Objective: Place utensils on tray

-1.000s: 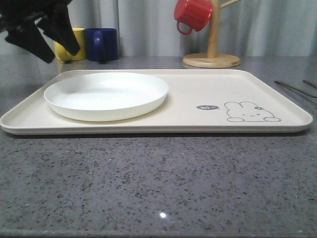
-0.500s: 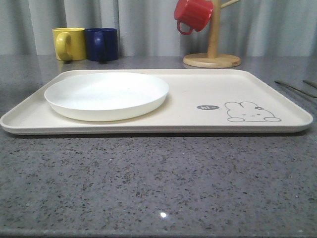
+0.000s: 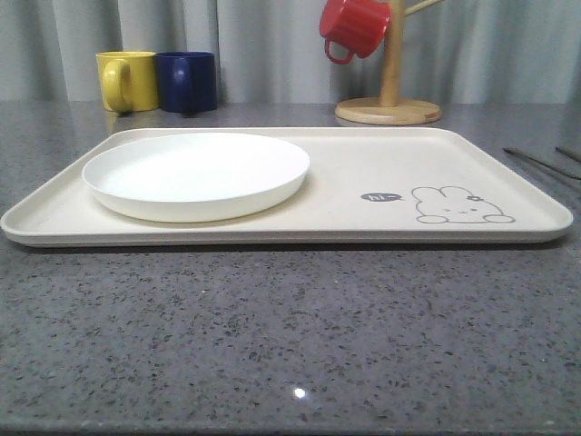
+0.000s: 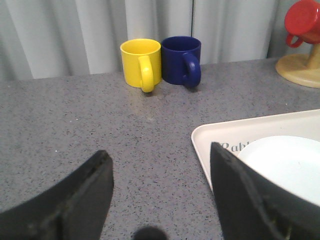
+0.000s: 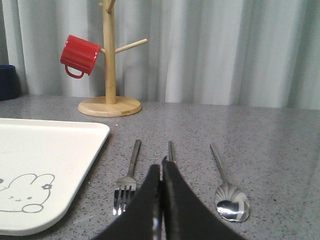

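The utensils, a slim silver metal four-tined fork, a metal knife and an oval-bowled spoon, all lie on the grey speckled counter, none yet on the large flat cream-beige tray with its rabbit drawing. The fork lies just to one side of the right gripper, the spoon to the other, and the knife runs out from directly beyond its fingertips. Those fingers are pressed together, with nothing between them. The left gripper stands spread wide, holding nothing, with the tray's corner and a round white plate just beyond one finger. Judged so, all three placements remain.
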Available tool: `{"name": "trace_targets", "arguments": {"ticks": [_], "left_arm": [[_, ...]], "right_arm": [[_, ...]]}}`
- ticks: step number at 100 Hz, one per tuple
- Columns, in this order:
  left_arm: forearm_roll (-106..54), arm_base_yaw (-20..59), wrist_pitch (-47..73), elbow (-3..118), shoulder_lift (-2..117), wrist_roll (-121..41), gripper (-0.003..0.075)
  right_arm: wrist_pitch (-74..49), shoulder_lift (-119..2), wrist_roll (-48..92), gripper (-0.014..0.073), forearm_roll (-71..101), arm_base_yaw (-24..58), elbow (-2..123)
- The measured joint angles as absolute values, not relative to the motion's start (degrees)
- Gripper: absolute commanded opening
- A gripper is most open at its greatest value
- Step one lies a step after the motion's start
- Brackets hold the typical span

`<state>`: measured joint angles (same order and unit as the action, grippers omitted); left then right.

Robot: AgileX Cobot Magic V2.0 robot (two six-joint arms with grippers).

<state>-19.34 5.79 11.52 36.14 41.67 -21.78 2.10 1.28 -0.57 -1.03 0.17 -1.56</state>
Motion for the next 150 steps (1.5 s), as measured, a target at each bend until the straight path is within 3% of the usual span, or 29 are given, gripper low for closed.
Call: {"name": "trace_targets", "arguments": {"ticks": [14, 23, 55, 113, 134, 150], "left_arm": [[-19.34, 5.79, 6.51, 30.31, 34.7, -21.78, 0.0404], [-19.34, 5.79, 4.57, 28.15, 31.55, -21.78, 0.0358], [-19.34, 5.79, 3.58, 27.22, 29.58, -21.78, -0.0017], [-19.34, 5.79, 3.47, 27.09, 29.58, -21.78, -0.0017], [-19.34, 5.79, 3.47, 27.09, 29.58, -21.78, -0.0017], [-19.34, 5.79, 3.47, 27.09, 29.58, -21.78, -0.0017]], "right_arm": [[2.1, 1.28, -0.57, -0.0068, -1.03, 0.17, -1.56], [2.1, 1.28, -0.57, -0.0068, -1.03, 0.17, -1.56], [2.1, 1.28, -0.57, -0.0068, -1.03, 0.17, -1.56], [9.23, 1.28, -0.57, -0.0068, -1.03, 0.17, -1.34], [-1.65, 0.67, -0.57, -0.0068, 1.23, 0.17, 7.61], [-14.52, -7.57, -0.57, -0.0068, 3.75, 0.17, 20.02]]}}
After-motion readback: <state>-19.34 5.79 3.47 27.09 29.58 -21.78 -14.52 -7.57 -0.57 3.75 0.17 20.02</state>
